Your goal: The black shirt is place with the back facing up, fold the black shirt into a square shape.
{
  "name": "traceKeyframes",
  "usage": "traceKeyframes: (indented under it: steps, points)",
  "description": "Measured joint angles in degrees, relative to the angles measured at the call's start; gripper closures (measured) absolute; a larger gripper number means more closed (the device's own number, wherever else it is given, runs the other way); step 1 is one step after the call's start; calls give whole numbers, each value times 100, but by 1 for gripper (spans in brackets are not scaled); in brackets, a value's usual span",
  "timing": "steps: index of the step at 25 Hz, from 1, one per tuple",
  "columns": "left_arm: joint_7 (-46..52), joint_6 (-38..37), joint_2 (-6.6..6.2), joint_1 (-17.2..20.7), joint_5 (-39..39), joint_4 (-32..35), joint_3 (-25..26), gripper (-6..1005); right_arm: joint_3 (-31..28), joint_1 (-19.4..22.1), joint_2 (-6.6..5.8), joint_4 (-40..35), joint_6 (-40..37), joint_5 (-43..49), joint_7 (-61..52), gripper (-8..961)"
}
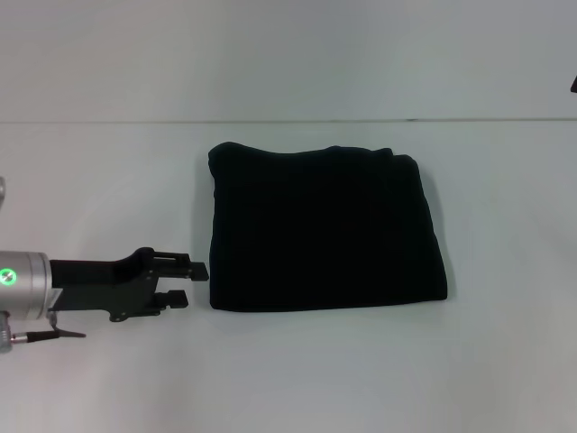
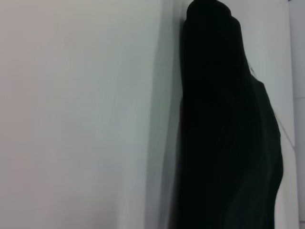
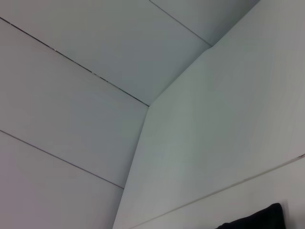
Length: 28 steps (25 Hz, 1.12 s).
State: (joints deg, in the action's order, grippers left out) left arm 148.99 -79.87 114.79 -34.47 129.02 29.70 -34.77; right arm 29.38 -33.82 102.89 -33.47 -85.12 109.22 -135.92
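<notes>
The black shirt lies folded into a near-square block on the white tabletop, a little to the right of the middle of my head view, with its plain side up and no lettering showing. Its near and right edges look thick and rounded, stacked in layers, and its far edge is slightly wavy. The near right corner is rounded off, and the far left corner bulges a bit. My left claw sits low over the tabletop just beside the shirt's near left corner, pointing toward it. Its two fingers are spread apart with a clear gap between them, and they grip nothing; the upper fingertip comes very close to the shirt's left edge, though I cannot tell whether it touches. From my left wrist view the shirt shows as a long dark mass against the pale tabletop. My right claw does not appear in the head view. My right wrist view shows mostly pale wall panels, with only a small dark corner of the shirt at the edge.
</notes>
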Motion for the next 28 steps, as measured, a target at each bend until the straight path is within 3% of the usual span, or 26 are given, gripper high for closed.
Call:
traceKeyframes:
  steps: [3,10,22,28]
  points:
    - [-55,124,58,-5,2,-36,-43,420,-3,-5,-2,3,-2,0,-2,74]
    - [-251,308,224,-140,1,-81,-114,444,-15,-4,-5,2,-5,-13,-4,74]
    - [-254,551,188,-192,9,-133,-325,486,-38,22,-35,-1,-23,-39,-72,74]
    - [-269,769,231,-262,10,-159,-566,507,-38,5,-35,2,-37,-42,-75,74]
